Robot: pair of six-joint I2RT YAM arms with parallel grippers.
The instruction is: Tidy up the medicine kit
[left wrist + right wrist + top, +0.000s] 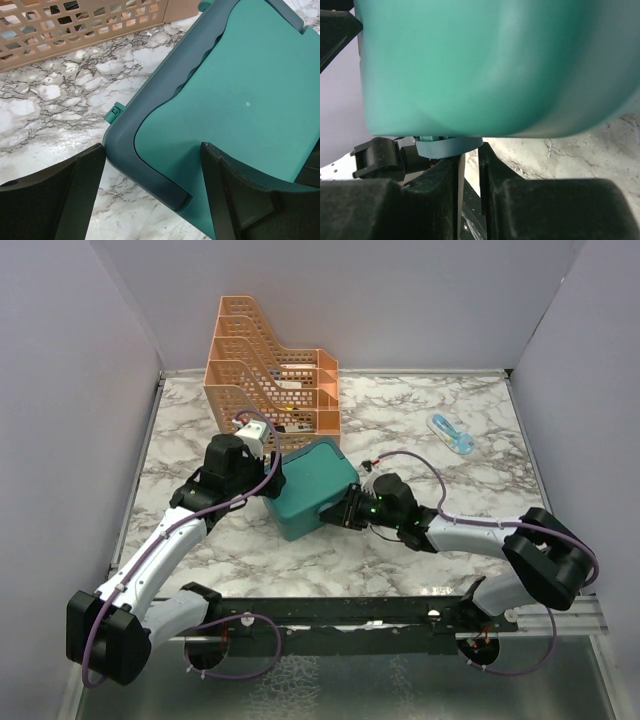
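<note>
1. A robotics lab test cell: plain pale lilac panel walls [60,360] box in the left, far and right sides of a white marble-patterned table [420,430].
2. Two black-and-white robot arms [165,550] are bolted to a black metal rail [350,612] at its near edge.

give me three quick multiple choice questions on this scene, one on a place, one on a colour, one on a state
1. Where is the file rack relative to the medicine kit?
A on top of it
B just behind it, farther from the arms
C at the near edge

2. What colour is the kit?
A red
B teal
C yellow

3. The kit's lid is:
A shut
B swung wide open
C taken off

Answers:
1 B, the top view shows the rack just beyond the kit.
2 B, every view shows teal plastic.
3 A, the lid lies flat on the box.
</note>
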